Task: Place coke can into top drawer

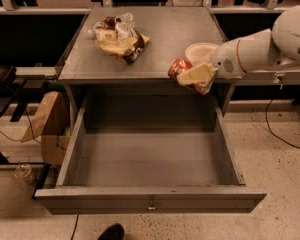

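Top drawer (150, 159) stands pulled out toward you beneath the grey table (175, 24). Its floor shows bare grey metal between the two side walls and the flat front panel, so you have open room straight down into it. The white arm (270, 46) reaches in from the right and is cut off by the picture's edge. The speckled floor (280, 174) lies open to the right of the drawer. A cardboard box (47, 121) leans just beside the drawer's left wall.

On the tabletop's back left lie the snack bags (117, 36), well apart from the arm. The white bowl (200, 51) sits near the table's front right corner, its near rim hidden behind the gripper. The coke can (176, 69) hangs tilted at the table's front right edge, above the back right part of the drawer. The gripper (192, 76) is clamped on it, and its pale fingers (196, 74) cover much of the can's side. A dark shoe tip (112, 231) is cut off at the bottom edge. A small keyhole knob (151, 203) marks the front panel's centre.
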`<state>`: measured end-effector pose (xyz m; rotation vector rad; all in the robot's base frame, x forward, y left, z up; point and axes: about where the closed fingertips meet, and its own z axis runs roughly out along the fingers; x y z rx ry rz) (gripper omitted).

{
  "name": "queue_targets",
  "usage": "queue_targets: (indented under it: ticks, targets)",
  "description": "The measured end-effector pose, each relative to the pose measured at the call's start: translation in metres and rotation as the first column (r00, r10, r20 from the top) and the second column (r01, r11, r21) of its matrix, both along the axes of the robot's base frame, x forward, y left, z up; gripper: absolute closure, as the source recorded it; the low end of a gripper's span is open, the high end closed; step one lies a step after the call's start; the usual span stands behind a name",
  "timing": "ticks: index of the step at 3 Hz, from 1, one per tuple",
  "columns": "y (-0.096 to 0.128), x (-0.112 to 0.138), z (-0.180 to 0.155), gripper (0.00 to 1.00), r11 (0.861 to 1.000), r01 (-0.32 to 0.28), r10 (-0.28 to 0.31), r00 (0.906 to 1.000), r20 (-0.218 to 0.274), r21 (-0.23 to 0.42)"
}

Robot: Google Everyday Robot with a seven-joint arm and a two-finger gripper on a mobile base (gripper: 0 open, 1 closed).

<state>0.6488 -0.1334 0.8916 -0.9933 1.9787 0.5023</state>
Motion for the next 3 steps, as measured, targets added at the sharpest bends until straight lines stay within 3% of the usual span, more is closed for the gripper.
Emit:
queue_targets:
  ticks: [1, 2, 3]
  targets:
    - [0.004, -0.002, -0.074, 1.0, 0.998, -0.06, 0.062, 0.9837, -0.169, 0.015]
    - [0.013, 0.001, -0.143, 1.0, 0.994, -0.077, 0.096, 0.9495, -0.299, 0.073]
    - [0.024, 0.005, -0.189, 1.0, 0.99, -0.083, 0.122, 0.9162, -0.382, 0.118]
